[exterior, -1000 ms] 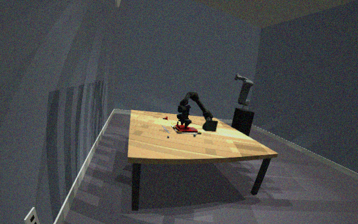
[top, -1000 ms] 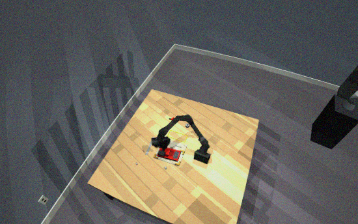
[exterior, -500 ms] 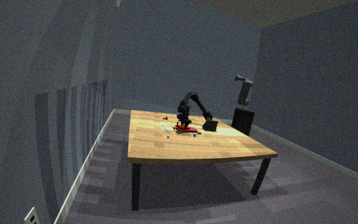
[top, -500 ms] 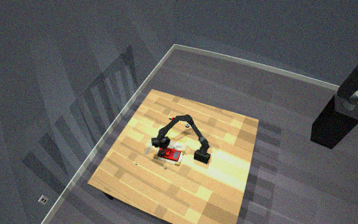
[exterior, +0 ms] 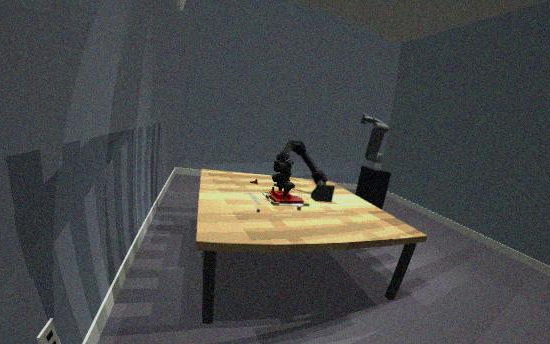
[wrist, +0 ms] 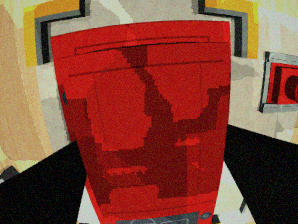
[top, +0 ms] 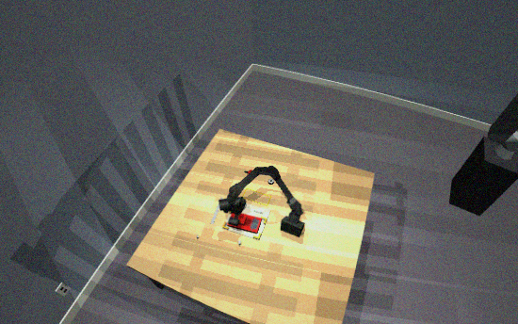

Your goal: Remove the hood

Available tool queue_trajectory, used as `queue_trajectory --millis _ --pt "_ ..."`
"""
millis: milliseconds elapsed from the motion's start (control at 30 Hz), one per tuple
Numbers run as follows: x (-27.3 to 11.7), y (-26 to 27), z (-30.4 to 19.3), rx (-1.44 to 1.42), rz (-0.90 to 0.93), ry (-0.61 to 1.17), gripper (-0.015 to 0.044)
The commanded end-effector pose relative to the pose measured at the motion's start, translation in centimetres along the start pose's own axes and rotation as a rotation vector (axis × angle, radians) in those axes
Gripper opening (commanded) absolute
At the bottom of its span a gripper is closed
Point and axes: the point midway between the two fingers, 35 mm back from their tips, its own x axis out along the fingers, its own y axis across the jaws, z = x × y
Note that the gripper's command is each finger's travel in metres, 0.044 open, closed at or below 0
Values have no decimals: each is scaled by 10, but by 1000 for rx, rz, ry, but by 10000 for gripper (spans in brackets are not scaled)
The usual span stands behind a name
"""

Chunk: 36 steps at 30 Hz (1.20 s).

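Left finger (wrist: 29, 209): dark, pressed against the hood's left flank.
Hood (wrist: 147, 110): red panel, seated on the toy car (top: 246, 221), under the wrist.
Handling: judged light, rigid, smooth; take it by the 2 long side edges.
Gripper (wrist: 149, 196): clamped on the hood.
Marked area (top: 257, 197): just beside the car.

Dim grey walls (exterior: 270, 75) — wooden table (exterior: 280, 230), black legs — striped floor (exterior: 470, 290).
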Motion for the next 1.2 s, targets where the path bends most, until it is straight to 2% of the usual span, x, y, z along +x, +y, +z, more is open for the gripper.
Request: queue_trajectory --millis 0,833,1167 --pt "-5 0 1 4 5 -3 0" --pt "-22 0 1 4 5 -3 0" --pt "-64 0 0 3 7 -3 0"
